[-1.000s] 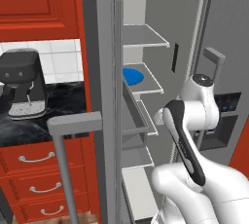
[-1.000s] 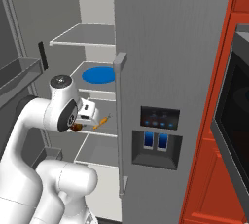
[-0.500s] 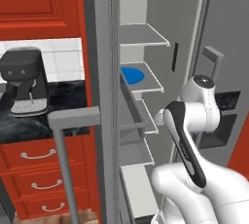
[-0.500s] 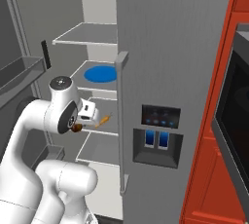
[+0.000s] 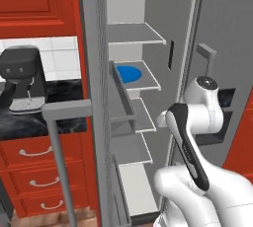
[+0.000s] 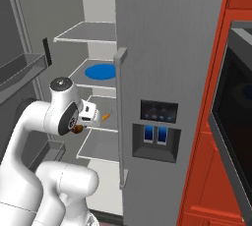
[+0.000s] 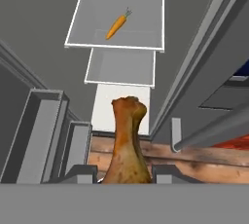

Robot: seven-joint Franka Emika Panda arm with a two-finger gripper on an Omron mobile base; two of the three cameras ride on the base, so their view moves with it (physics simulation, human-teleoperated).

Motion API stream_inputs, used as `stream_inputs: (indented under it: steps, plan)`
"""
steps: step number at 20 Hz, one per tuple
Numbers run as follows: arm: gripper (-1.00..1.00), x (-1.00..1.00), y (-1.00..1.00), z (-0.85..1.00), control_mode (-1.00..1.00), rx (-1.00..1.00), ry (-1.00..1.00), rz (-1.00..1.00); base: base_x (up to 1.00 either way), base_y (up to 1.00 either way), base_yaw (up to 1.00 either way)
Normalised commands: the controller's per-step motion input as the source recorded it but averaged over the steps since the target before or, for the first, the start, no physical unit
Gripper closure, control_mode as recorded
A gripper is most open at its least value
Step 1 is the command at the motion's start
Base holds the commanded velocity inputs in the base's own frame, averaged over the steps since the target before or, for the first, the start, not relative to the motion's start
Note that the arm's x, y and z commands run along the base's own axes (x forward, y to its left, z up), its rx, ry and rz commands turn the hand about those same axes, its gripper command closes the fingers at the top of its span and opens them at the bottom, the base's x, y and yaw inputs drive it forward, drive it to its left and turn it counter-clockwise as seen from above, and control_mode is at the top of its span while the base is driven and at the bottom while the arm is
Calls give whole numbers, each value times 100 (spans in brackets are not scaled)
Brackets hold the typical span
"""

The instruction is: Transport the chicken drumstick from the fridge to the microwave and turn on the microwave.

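In the hand view the lower end of the chicken drumstick (image 7: 127, 145) is cut off at the bottom, so how the fingertips (image 7: 80, 173) meet it cannot be seen. In the right base view the drumstick (image 6: 77, 129) is only a small brown spot, half hidden behind the arm's white wrist, and the closed fridge (image 6: 167, 72) door covers the right edge of the blue plate (image 6: 100, 71). The microwave (image 6: 235, 117) is cut off by the right edge there, and in the left base view the gripper is hidden behind the arm.
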Motion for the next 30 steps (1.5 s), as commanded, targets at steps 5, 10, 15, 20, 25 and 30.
stream_inputs:
  steps: [5,10,15,20,25,30]
  plan:
    - [100,0,0,0,100,0,0,0,-32,-41,0]
    - [100,0,0,0,100,0,0,0,-29,-36,-1]
    - [100,0,0,0,100,0,0,0,-29,-20,-9]
    - [100,0,0,0,100,0,0,0,-23,-2,-25]
    - [100,0,0,0,100,0,0,0,-22,0,-36]
    - [100,0,0,0,100,0,0,0,-24,-3,-38]
